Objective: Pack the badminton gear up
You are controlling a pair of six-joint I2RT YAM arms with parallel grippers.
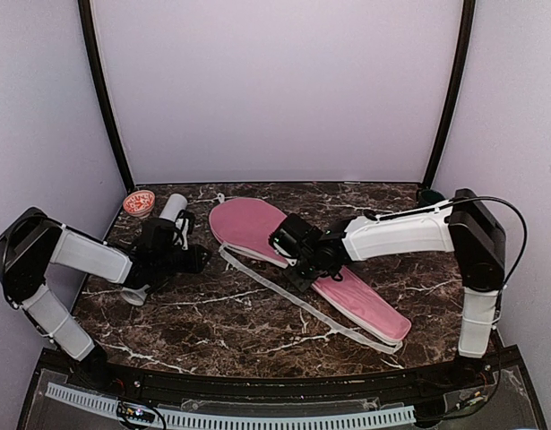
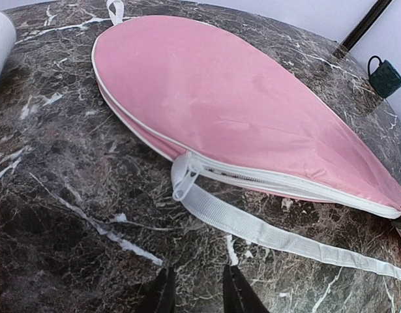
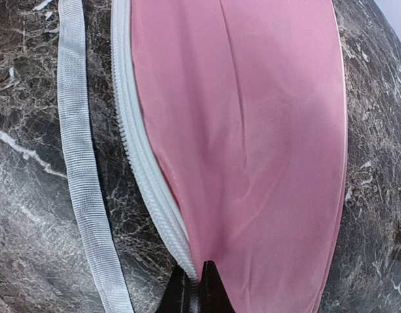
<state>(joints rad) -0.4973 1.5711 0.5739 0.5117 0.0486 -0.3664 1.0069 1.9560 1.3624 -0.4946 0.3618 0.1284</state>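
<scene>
The pink racket cover lies diagonally across the table, its white strap trailing along its near side. My right gripper sits at the cover's near edge; in the right wrist view it is shut on the white zipper seam of the cover. My left gripper is open and empty just left of the cover; in the left wrist view it hovers over bare table near the strap and cover. The white tube lies under the left arm. Rackets and shuttlecocks are out of view.
A small red-patterned round cap sits at the back left beside the tube. A dark green object stands at the back right, also in the left wrist view. White walls and black posts enclose the marble table.
</scene>
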